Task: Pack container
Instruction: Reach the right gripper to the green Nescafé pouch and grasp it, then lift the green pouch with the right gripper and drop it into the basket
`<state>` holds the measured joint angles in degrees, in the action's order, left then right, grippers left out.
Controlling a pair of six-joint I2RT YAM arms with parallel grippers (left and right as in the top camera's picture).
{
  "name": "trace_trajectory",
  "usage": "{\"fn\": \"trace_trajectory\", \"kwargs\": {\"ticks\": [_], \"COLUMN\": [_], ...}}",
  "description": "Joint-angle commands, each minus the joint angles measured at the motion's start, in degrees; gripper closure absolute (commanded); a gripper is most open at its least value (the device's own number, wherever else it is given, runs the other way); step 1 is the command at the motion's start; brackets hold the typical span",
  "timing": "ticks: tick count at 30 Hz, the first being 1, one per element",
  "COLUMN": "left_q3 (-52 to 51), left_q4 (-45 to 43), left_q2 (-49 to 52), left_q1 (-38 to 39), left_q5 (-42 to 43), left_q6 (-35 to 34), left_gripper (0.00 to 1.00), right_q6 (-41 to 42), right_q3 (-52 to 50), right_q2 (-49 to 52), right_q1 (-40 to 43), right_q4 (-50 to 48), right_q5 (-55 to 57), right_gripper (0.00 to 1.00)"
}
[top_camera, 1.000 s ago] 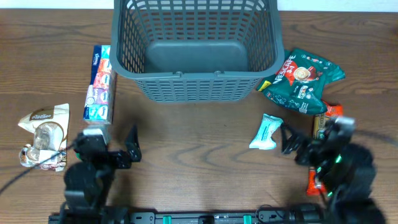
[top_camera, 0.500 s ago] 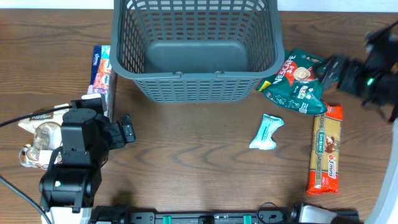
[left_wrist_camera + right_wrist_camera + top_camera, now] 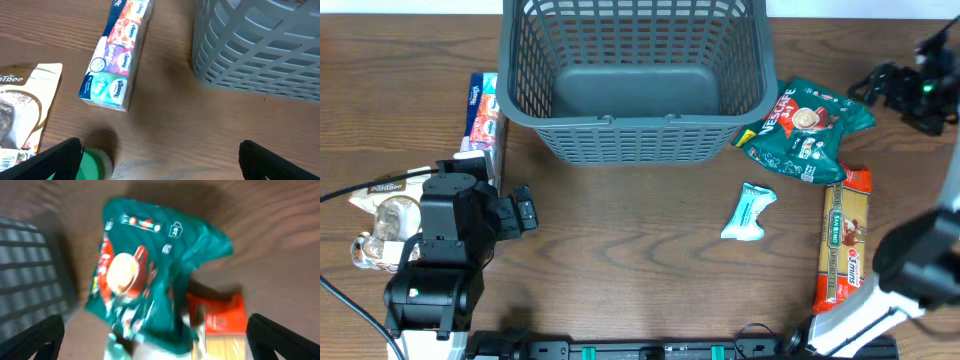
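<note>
Wooden tabletop | resting empty at far middle: container [image 3: 635, 142] | hovering spread by green coffee pack [image 3: 805, 125], probably lining up 1 grasp: right gripper [image 3: 878, 86] | waiting, jaws apart, near tissue pack [image 3: 482, 130]: left gripper [image 3: 525, 210]

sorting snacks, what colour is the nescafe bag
Dark green with red and white print, the bag shows best in the overhead view.

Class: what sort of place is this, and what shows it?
Probably a robot test bench: a black robot arm at a brown wooden table, with a large dark grey slatted plastic basket and a green Nescafe pouch beside it.
</note>
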<state>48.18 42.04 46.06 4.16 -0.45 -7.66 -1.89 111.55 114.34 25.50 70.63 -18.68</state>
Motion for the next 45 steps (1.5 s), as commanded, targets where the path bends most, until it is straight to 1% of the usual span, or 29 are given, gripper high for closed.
{"fn": "trace_trajectory", "kwargs": {"ticks": [1,10,16,21,27,28,31,34,37,40,41,42,43,45], "left_q3": [1.36,1.36,1.36,1.36,1.33,1.33,1.36,1.36,1.36,1.33,1.33,1.33,1.33,1.36], "left_q4": [0.13,0.11,0.11,0.11,0.11,0.11,0.11,0.11,0.11,0.13,0.13,0.13,0.13,0.13], "left_q2": [-0.13,-0.13,-0.11,-0.09,-0.09,-0.09,-0.09,-0.09,-0.09,-0.09,-0.09,-0.09,-0.09,-0.09], "left_q1": [-0.31,-0.31,-0.31,-0.31,-0.31,-0.31,-0.31,-0.31,-0.31,-0.31,-0.31,-0.31,-0.31,-0.31], "left_q5": [-0.68,-0.68,-0.68,-0.68,-0.68,-0.7,-0.68,-0.68,-0.68,-0.68,-0.68,-0.68,-0.68,-0.68], "left_q6": [0.5,0.5,0.5,0.5,0.5,0.5,0.5,0.5,0.5,0.5,0.5,0.5,0.5,0.5], "left_gripper": [0.02,0.02,0.01,0.01,0.01,0.02,0.01,0.02,0.02,0.02,0.02,0.02,0.01,0.01], "right_q6": [-4.15,-4.85,-4.39,-3.67,-2.43,-2.43,-2.45,-2.45,-1.97,-1.36,-1.38,-1.38,-1.36,-1.33], "right_q3": [0.09,0.07,-0.66,-3.63,-11.3,-12.52,-15.17,-15.72,-15.67,-15.54,-15.52,-15.39,-15.1,-14.43], "right_q2": [4.74,15.41,18.62,19.85,19.85,19.85,19.85,19.82,19.45,18.62,18.16,17.57,16.94,15.19], "right_q1": [-1.11,-4.26,-5.14,-5.14,-5.18,-5.2,-5.25,-5.25,-5.25,-5.27,-5.29,-5.29,-5.29,-5.29], "right_q4": [-1.6,-6.19,-6.49,-8.52,-12.9,-13.31,-14.08,-13.88,-13.81,-13.33,-13.2,-13.03,-12.66,-11.98], "right_q5": [-4.87,-6.21,-6.1,-5.31,-4.92,-4.92,-4.92,-5.25,-5.81,-5.9,-5.99,-6.01,-5.99,-6.25], "right_gripper": [0.01,0.01,0.01,0.01,0.01,0.02,0.15,0.39,0.56,0.69,0.79,0.92,0.99,0.99]}}
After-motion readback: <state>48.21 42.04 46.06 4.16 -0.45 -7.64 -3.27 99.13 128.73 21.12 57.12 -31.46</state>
